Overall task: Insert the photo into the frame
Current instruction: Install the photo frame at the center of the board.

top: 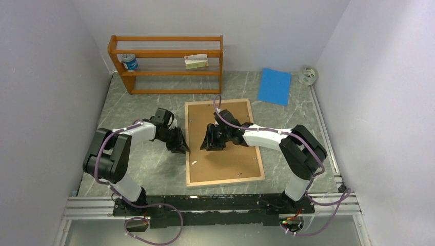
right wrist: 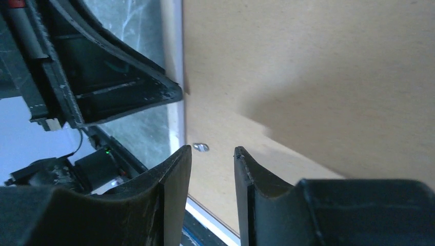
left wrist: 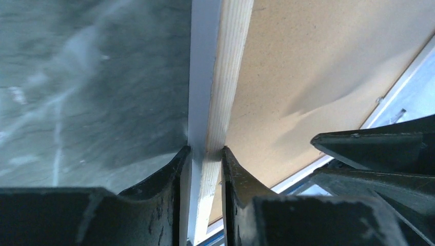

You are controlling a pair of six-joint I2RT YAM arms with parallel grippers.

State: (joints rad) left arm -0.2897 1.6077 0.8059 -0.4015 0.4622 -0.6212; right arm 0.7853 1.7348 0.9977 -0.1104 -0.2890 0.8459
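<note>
- From above, a large thin rectangular frame (top: 225, 181) with a light wood rim lay flat near the middle of the grey marbled table (top: 149, 102), reverse side up.
- A plain brown fibreboard backing panel (top: 225, 159), matte and smooth, filled the frame inside the rim. A few small metal clips (top: 194, 162) sat along the frame's inner edges.
- The black left gripper (top: 180, 146) was at the frame's left rail, and the black right gripper (top: 208, 143) hung over the panel just inside that rail.
- Beyond the frame's far edge stood an orange wooden shelf rack (top: 166, 53) holding a small white box (top: 196, 61) and a round white-and-blue container (top: 130, 62); their labels were too small to read.
- Off the frame's far right corner lay a flat blue rectangular sheet (top: 274, 86) and, further out, a pale roll of tape (top: 308, 75).
- Bare table lay open to the left and right of the frame.
- In the left wrist view, the left gripper's fingers (left wrist: 172, 179) were pinched onto the frame's rail (left wrist: 218, 77), with the white face on one side and grained pale wood on the other.
- In the right wrist view, the right gripper's fingers (right wrist: 174, 179) stood a narrow gap apart above the panel, holding nothing, with one metal clip (right wrist: 200, 147) just past the tips.
</note>
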